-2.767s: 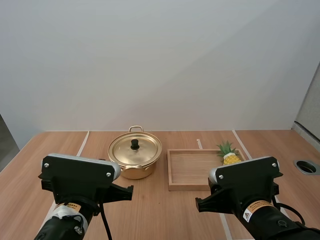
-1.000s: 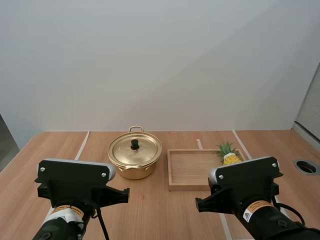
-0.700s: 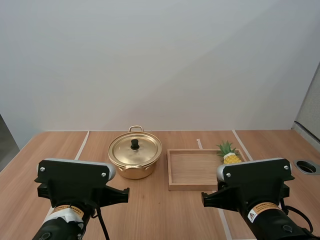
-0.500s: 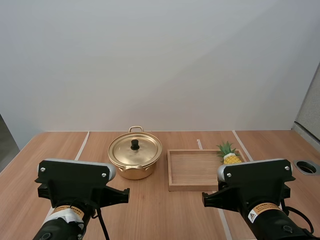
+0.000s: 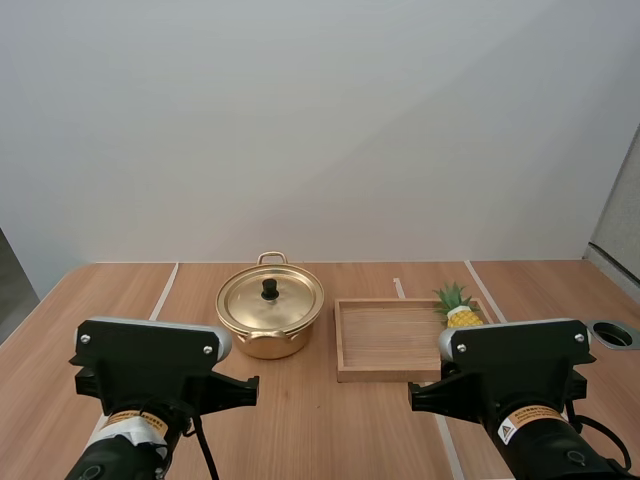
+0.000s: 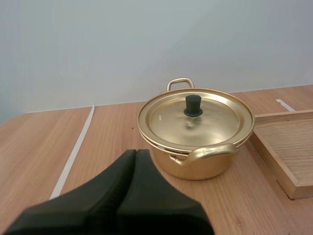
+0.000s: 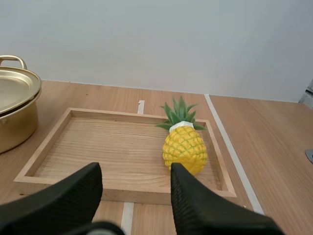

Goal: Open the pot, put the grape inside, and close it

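Pot (image 6: 200,128) was glossy gold-toned metal, knob (image 6: 193,105) matt black. Tray (image 7: 107,147) was pale matt wood, grained. Table (image 6: 34,147) showed smooth wood grain. Pineapple (image 7: 185,148) looked plastic, scaly.

The lid (image 5: 270,299) hides the inside of the pot (image 5: 268,338). At the lower right of the high view the right arm (image 5: 515,360) covers the near right corner of the tray (image 5: 385,335) and the base of the pineapple (image 5: 461,316). It and the left arm (image 5: 150,360) run off the bottom edge. The right wrist view's edge cuts the pot, and the left wrist view's edge cuts the tray.
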